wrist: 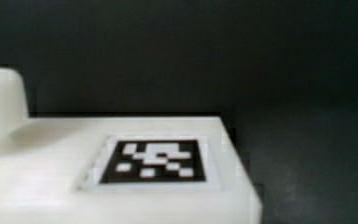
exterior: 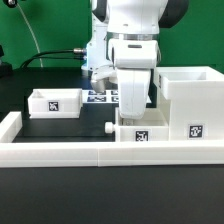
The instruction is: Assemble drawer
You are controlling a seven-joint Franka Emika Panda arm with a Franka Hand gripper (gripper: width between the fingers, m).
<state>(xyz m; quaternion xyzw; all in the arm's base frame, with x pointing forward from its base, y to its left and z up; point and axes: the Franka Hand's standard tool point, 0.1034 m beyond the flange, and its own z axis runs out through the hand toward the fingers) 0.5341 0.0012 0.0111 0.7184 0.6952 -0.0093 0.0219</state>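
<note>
Currently we are holding the gripper [exterior: 132,113] over the near tray [exterior: 140,134], which is sitting just beside the shell [exterior: 186,100], probably staged for insertion. Whether the fingers are parted or closed, we cannot tell. The second tray [exterior: 55,102] is lying well apart from the shell.

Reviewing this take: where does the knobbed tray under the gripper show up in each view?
Exterior view: the tray sits low centre, behind the low white wall, below the gripper.
Wrist view: likely the same tray, close up, filling much of the picture.
Shared landmark: its square tag, against the black mat.
</note>
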